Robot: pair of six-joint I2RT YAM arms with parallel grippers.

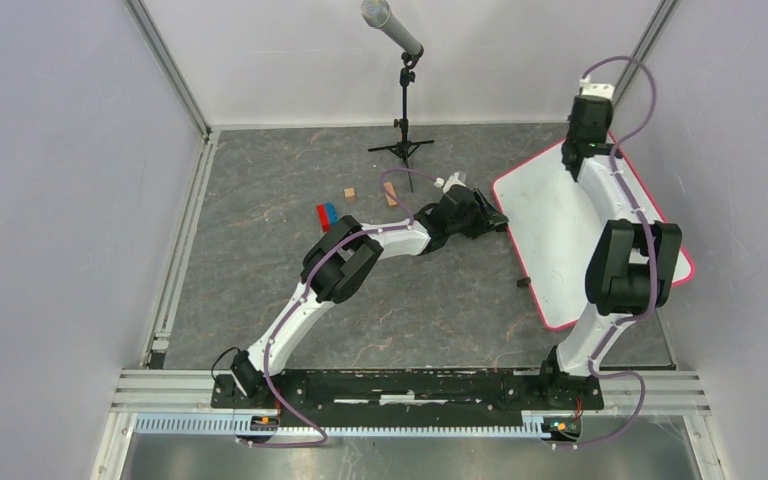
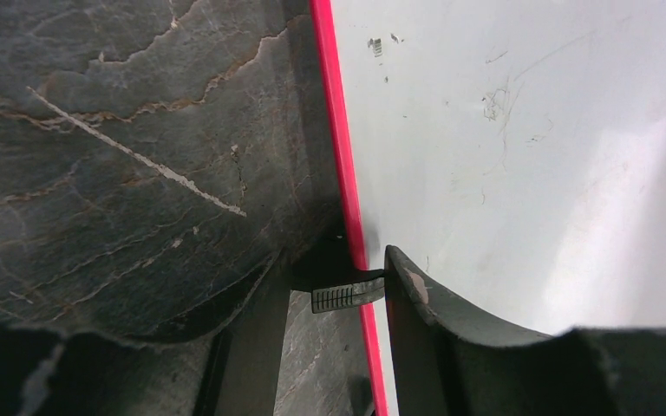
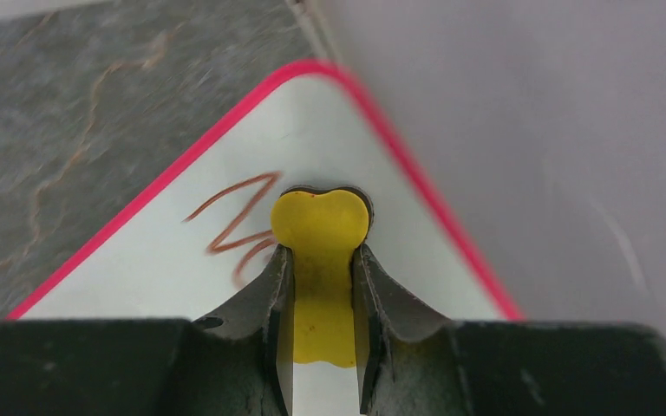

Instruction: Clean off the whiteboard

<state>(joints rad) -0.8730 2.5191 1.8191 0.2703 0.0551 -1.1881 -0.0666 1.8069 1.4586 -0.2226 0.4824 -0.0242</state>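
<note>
The whiteboard (image 1: pixel 550 240) leans at a slant at the right of the table, white with a red-pink rim (image 2: pixel 338 156). My left gripper (image 1: pixel 490 218) is at its left edge. In the left wrist view the left gripper (image 2: pixel 334 277) stands partly open astride the rim, one finger on the board and one over the table, with a small black clip (image 2: pixel 347 295) between them. My right gripper (image 1: pixel 585 135) is over the board's far corner. In the right wrist view the right gripper (image 3: pixel 321 251) is shut on a yellow eraser (image 3: pixel 321 221), which sits against red-brown handwriting (image 3: pixel 230 225) on the whiteboard (image 3: pixel 156 269).
A microphone on a black stand (image 1: pixel 405 100) is at the back centre. A red and blue block (image 1: pixel 328 215) and two small wooden cubes (image 1: pixel 350 193) lie left of my left gripper. A small black piece (image 1: pixel 523 283) lies by the board's near-left edge. The enclosure's right wall (image 3: pixel 572 130) runs close to the board's far corner.
</note>
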